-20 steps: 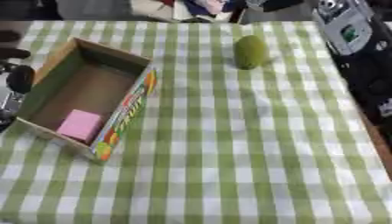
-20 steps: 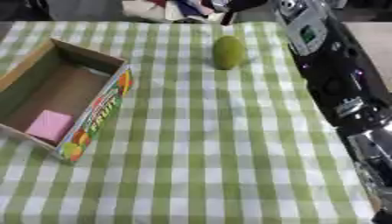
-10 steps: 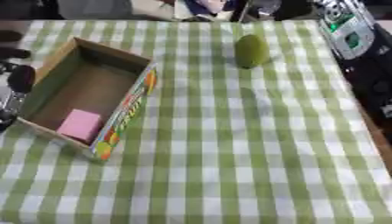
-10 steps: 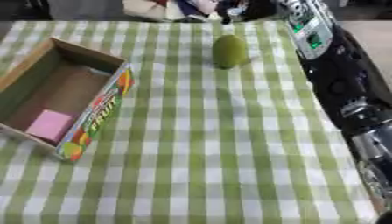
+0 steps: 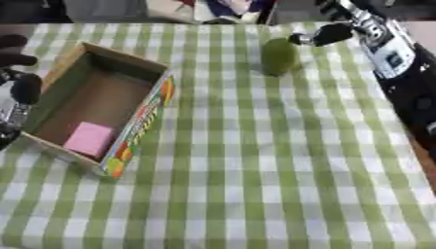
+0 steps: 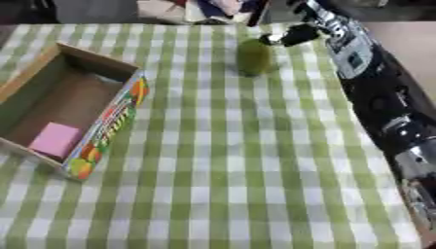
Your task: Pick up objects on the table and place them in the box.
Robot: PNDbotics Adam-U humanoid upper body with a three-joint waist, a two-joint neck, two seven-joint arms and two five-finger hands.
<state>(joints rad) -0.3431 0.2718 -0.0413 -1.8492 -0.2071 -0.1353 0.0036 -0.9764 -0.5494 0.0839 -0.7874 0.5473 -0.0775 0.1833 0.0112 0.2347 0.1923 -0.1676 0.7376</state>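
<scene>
A green oval fruit (image 5: 278, 56) stands on the checked cloth at the far middle of the table. My right hand (image 5: 330, 33) reaches in from the upper right, its fingers stretched out and a dark fingertip just at the fruit's upper right side; it holds nothing. An open cardboard box (image 5: 152, 96) with a colourful printed side lies at the left, with a pink block (image 5: 88, 138) in its near corner. My left hand (image 5: 24, 88) rests beside the box's left wall at the view's left edge, fingers relaxed.
My right forearm (image 6: 374, 92) runs along the table's right side down to the lower right corner. Dark and coloured things lie beyond the table's far edge (image 5: 230, 7). Green checked cloth (image 5: 255, 170) covers the middle and the near part.
My right hand has come down from the far edge to the fruit's upper right side. The fruit, the box and my left hand have stayed put.
</scene>
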